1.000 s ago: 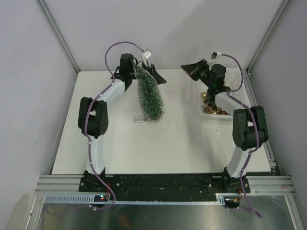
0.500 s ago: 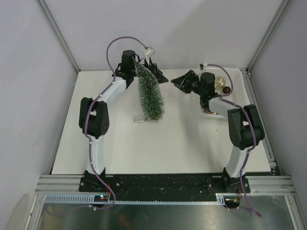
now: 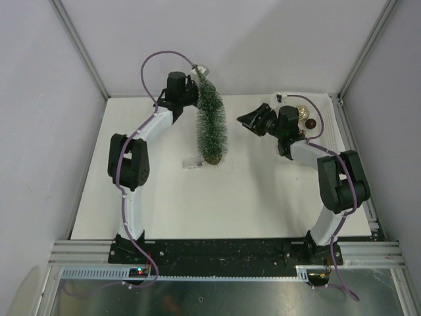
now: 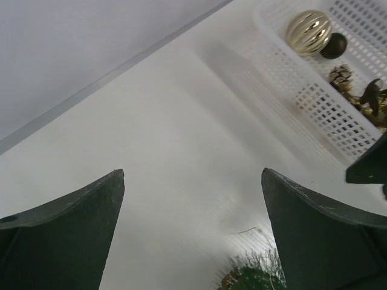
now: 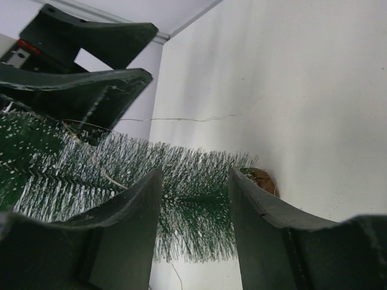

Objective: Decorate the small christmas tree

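The small christmas tree (image 3: 212, 122) stands near the back of the table, its frosted green bristles above a tan wooden base (image 5: 263, 180). At the treetop my left gripper (image 3: 196, 89) is open wide. Its wrist view shows only a tuft of the tree (image 4: 254, 279) low between the spread fingers (image 4: 72, 229). My right gripper (image 3: 253, 120) hovers just right of the tree and points at it. It is open with nothing between its fingers, and the tree's lower bristles (image 5: 187, 163) fill the gap beyond.
A white mesh basket (image 3: 323, 135) sits at the back right. It holds a ribbed gold ball (image 4: 309, 32), a dark ball (image 4: 334, 45) and pine cones (image 4: 341, 75). White walls and metal frame posts close in the table.
The tree has gone from leaning left to nearly upright as my left gripper shifted at its top. My right gripper came down and toward the front of the table and opened.
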### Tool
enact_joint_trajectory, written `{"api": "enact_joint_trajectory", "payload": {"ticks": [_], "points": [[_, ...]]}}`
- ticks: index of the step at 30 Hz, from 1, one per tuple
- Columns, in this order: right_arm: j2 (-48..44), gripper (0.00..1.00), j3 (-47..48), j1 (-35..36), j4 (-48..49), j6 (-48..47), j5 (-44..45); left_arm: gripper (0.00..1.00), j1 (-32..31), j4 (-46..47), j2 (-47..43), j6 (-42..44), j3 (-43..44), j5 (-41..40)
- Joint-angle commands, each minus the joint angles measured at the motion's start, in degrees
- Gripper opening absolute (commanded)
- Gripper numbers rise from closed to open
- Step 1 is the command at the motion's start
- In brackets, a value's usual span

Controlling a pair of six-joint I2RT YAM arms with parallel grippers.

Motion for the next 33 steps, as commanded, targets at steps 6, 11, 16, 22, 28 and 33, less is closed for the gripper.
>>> {"api": "enact_joint_trajectory", "payload": {"ticks": [6,11,16,22,28,33], "points": [[-3.75,0.53,0.05,-0.12,2.32,-1.71,0.14,1.00,0.31,-5.14,-11.05,11.96,-11.60,-7.73],[-5.24,0.53,0.03,-0.66,1.67,-2.09,0.74,1.00,1.92,-6.02,-13.78,13.93,-19.18,-16.23],[-7.19,0.59,0.12,-1.45,-0.10,-2.66,1.21,1.00,5.32,-6.60,-15.67,8.94,-21.03,-17.20],[-10.86,0.66,0.11,-1.79,-3.96,-4.91,2.94,1.00,6.04,-8.67,-17.73,7.42,-20.80,-19.06],[-13.59,0.66,0.16,-1.35,-6.44,-6.50,3.46,1.00,6.54,-8.85,-17.97,4.98,-19.54,-33.09],[-15.77,0.67,0.12,-0.40,-7.97,-8.89,4.03,1.00,7.74,-9.80,-17.70,2.58,-18.73,-39.86]]}}
